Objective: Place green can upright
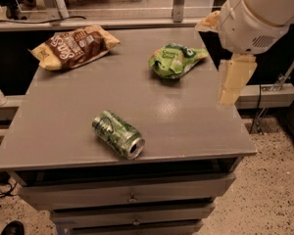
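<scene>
The green can (118,134) lies on its side near the front edge of the grey table (186,126), left of centre. Its silver top with the pull tab faces the front right. My gripper (213,65) hangs on the white arm (257,13) above the table's right edge, well to the right of the can and higher than it. Its pale fingers (233,77) stand apart with nothing between them.
A soft green snack bag (175,58) lies at the back right of the table, just left of the gripper. A brown snack bag (73,45) lies at the back left. Drawers (132,197) sit under the tabletop. A speckled floor lies to the right.
</scene>
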Controlling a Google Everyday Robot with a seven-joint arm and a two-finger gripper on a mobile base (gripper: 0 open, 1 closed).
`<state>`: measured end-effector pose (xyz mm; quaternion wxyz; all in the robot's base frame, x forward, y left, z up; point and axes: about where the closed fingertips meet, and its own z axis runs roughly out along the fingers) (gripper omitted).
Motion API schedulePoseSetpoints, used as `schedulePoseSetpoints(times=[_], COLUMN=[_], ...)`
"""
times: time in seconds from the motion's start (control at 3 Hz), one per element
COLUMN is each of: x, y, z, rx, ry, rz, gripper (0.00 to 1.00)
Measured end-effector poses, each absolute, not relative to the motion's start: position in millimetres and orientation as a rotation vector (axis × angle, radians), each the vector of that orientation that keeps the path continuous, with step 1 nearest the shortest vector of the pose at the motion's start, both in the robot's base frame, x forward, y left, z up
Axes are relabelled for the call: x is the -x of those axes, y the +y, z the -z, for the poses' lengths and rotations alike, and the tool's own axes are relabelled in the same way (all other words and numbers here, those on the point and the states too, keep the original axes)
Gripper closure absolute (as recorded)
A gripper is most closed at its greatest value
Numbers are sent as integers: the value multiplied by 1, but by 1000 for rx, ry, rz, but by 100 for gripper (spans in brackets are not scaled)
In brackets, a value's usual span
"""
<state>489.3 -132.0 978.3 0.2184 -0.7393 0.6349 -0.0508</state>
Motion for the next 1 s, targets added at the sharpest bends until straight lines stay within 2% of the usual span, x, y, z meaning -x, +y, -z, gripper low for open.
schedulePoseSetpoints(times=[0.67,1.0], x=[-511,-531], y=[-126,-99], z=[-966,-936], rx=[2159,2336], ry=[1660,1445], rz=[113,32], gripper=[0,0])
